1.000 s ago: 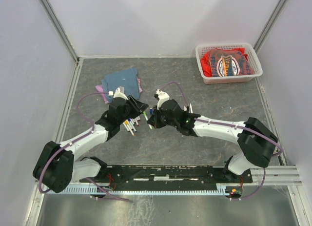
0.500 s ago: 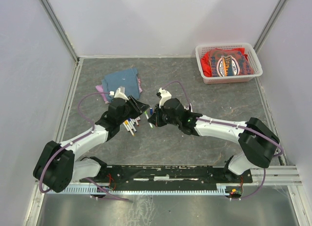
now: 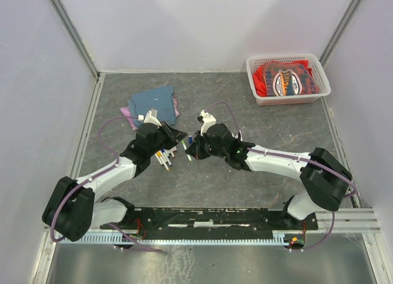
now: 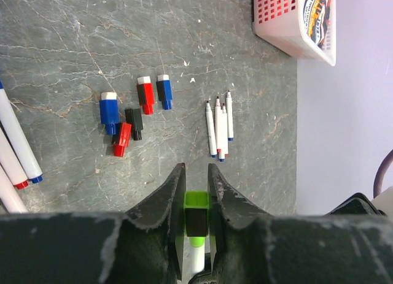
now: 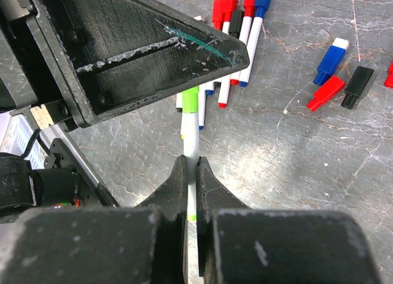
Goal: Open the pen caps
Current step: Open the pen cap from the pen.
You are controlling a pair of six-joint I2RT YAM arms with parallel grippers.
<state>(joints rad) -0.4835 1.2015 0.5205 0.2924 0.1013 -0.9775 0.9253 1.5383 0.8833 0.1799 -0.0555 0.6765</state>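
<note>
Top view is too small: the pen between the 2 arms is barely readable there. Left wrist view: left jaws pinch the green cap (image 4: 196, 201) off the surface (image 4: 73, 45), pen below cut off by the frame. Right wrist view: right jaws pressed onto the white barrel (image 5: 191, 143); the cap's top is hidden behind a left finger (image 5: 153, 57), and the cap seems not yet off. In the left wrist view, 5 loose caps (image 4: 134, 123) lie beside 4 uncapped pens (image 4: 219, 127); capped pens (image 4: 15, 143) are cut off at the left. Versus 1 second ago, left jaws have narrowed onto the cap.
</note>
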